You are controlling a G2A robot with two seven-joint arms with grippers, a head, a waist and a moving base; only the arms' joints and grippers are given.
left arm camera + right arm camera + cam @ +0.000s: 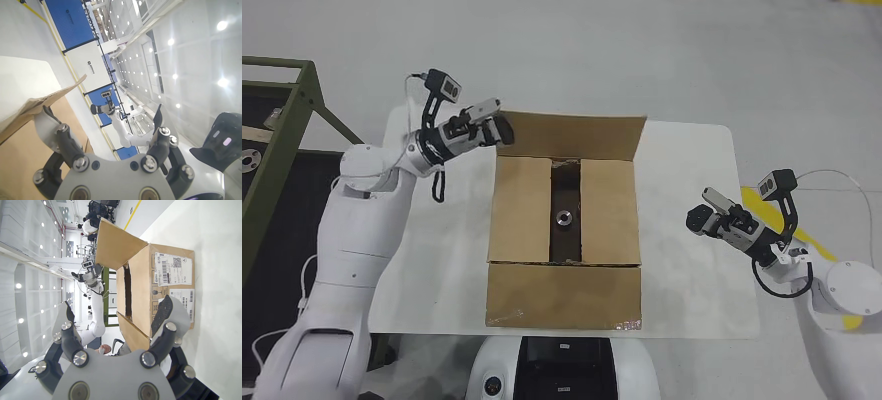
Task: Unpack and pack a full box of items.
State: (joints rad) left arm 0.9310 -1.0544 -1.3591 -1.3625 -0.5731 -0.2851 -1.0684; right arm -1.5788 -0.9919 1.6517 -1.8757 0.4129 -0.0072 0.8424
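Cardboard box, brown and rectangular (520, 210), sits in the middle of a white tabletop (682, 150) in front of me. Its far flap (572, 135) stands raised and its near flap (562, 295) is folded out toward me. The two side flaps lie inward with a dark gap between them — through that gap a small round metal part (563, 216) shows inside the box. White printed labels (173, 268) cover the box's right side wall.

My left gripper (497, 124) is at the far left corner of the box, beside the end of the raised flap. Its jaws are spread wide, and one of its fingers (45, 123) lies against the flap's edge. My right gripper (698, 217) hangs over the right part of the table, well apart from the box and pointing toward it — jaws spread wide, holding nothing.

A green metal frame (282, 120) stands off the table to my left.
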